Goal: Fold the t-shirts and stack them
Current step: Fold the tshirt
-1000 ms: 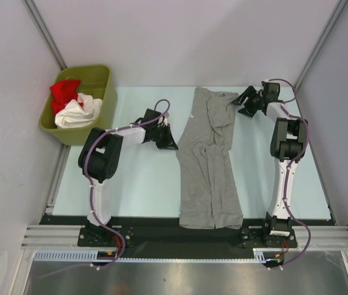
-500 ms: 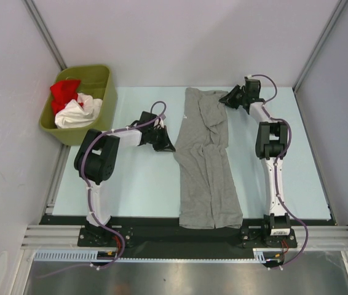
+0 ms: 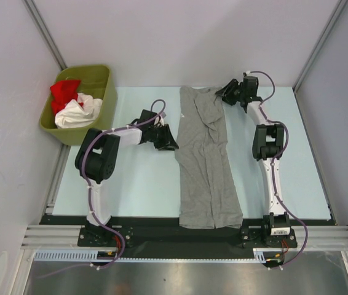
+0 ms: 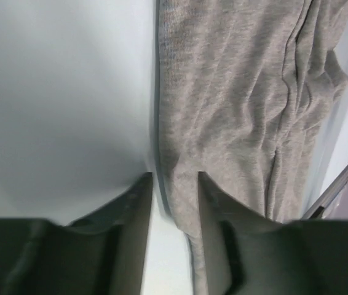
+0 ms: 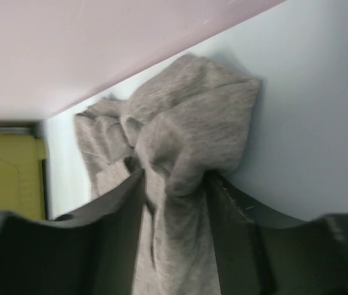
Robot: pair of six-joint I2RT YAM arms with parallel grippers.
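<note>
Top view alone: grey t-shirt (image 3: 208, 166) lying lengthwise mid-table, red t-shirt (image 3: 65, 90) and white t-shirt (image 3: 75, 114) in bin (image 3: 104, 80), wrist views: left gripper (image 4: 174, 178) low, part-open astride shirt's left edge, right gripper (image 5: 174, 175) reached far, part-open around bunched far corner

Robot lab test cell
Plain white panels (image 3: 180, 37) on aluminium posts (image 3: 45, 34) walled in a pale table (image 3: 137, 184); the left arm (image 3: 98, 161) and right arm (image 3: 271, 142), trailing cables, were bolted to a metal rail (image 3: 51, 236) at the frame's bottom.
</note>
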